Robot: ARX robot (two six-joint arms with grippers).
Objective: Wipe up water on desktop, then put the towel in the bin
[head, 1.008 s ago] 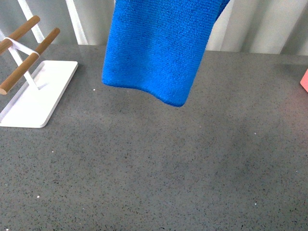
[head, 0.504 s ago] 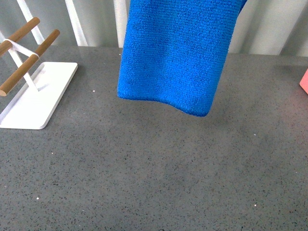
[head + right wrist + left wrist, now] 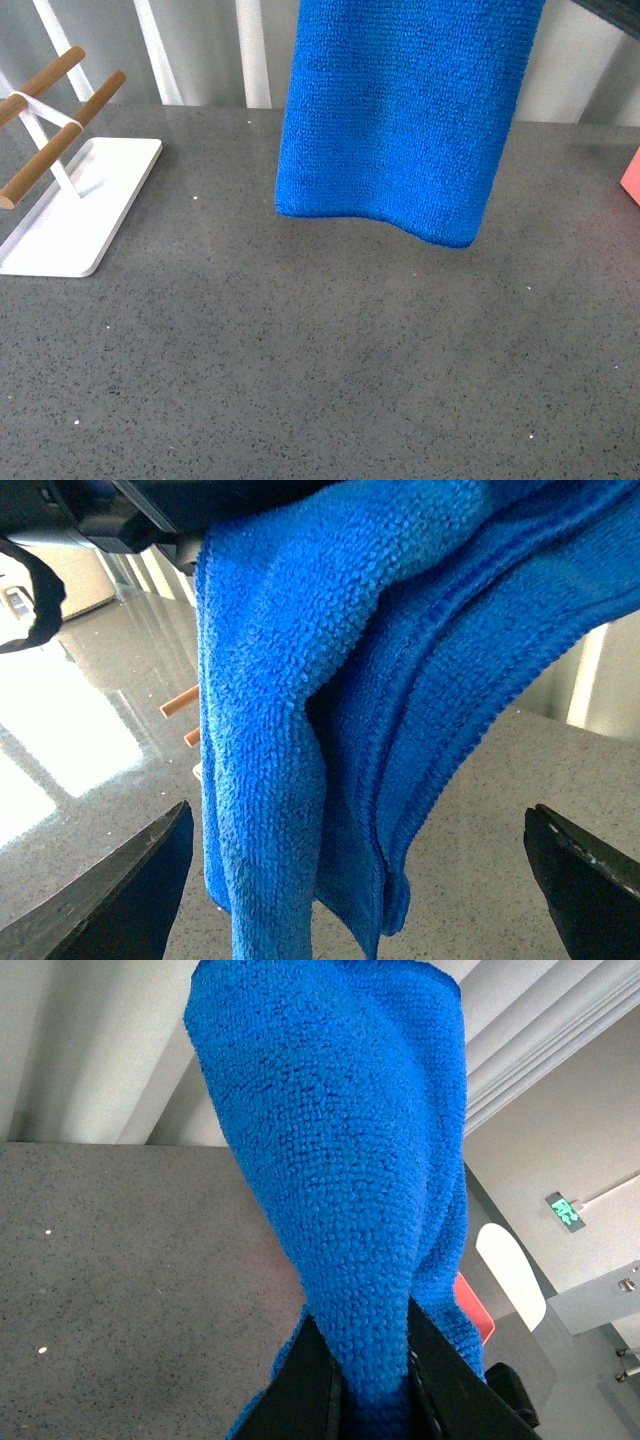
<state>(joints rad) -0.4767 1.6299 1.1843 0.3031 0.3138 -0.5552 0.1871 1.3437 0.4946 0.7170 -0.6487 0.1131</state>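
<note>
The blue towel [image 3: 400, 120] hangs in the air above the dark-grey speckled desktop [image 3: 320, 360], its lower edge clear of the surface. In the front view the top of the towel runs out of frame, and only a dark part of a gripper shows there. In the left wrist view my left gripper [image 3: 372, 1380] is shut on the towel [image 3: 340, 1180], which is bunched between its black fingers [image 3: 305, 1385]. In the right wrist view my right gripper [image 3: 365, 880] is open, its fingertips [image 3: 130, 880] wide apart either side of the hanging towel [image 3: 300, 710]. No water shows on the desktop.
A white rack base [image 3: 75, 205] with wooden rods [image 3: 60, 135] stands at the left of the desktop. A pink-red object [image 3: 632, 175] sits at the right edge; it also shows in the left wrist view [image 3: 472, 1308]. A pale panelled wall runs behind the table.
The towel has moved to the right across the front view and hangs slightly lower. The rack has not moved.
</note>
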